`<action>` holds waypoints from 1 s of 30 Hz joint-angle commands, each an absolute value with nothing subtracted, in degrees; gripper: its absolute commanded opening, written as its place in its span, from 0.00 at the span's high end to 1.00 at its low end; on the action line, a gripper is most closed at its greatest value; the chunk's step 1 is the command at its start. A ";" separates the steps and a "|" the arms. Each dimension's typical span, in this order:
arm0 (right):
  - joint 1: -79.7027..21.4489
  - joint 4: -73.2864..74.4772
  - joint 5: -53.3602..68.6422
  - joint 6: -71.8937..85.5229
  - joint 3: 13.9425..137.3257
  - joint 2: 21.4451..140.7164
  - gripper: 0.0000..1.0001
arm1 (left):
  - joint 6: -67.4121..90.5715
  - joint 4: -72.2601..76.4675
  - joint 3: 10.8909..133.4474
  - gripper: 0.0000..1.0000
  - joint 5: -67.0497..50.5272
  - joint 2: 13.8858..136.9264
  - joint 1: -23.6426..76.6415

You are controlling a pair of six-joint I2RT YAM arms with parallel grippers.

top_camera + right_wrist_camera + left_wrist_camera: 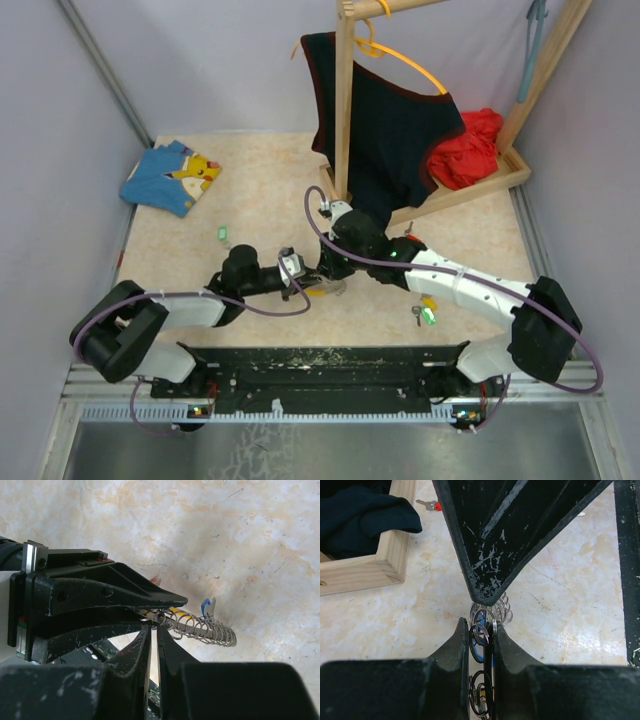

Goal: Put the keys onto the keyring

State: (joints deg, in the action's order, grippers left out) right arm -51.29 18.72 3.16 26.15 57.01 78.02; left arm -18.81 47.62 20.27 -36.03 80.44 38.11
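Observation:
The keyring (326,289), a coil of silver rings with a yellow loop and a blue tag, hangs just above the table centre. My left gripper (297,270) is shut on its rings (502,611), which stand between the pads (461,645). My right gripper (331,266) meets it from the other side, jaws shut to a thin slit on the coil's end ring (150,618). The coil (200,626) and its blue tag (205,605) stretch out to the right. Loose keys lie apart: a green one (222,234), a green and yellow pair (428,313), and a red one (432,505).
A wooden rack (345,110) with a black top on an orange hanger (415,62) stands at the back right. Its base frame (385,565) is close to the grippers. A red cloth (468,150) lies in the frame. A blue and yellow garment (170,175) lies at the far left.

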 commanded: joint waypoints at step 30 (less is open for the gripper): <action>-43.51 -3.14 16.02 40.21 40.01 69.30 0.75 | -17.36 54.64 16.96 1.00 -34.28 76.82 38.06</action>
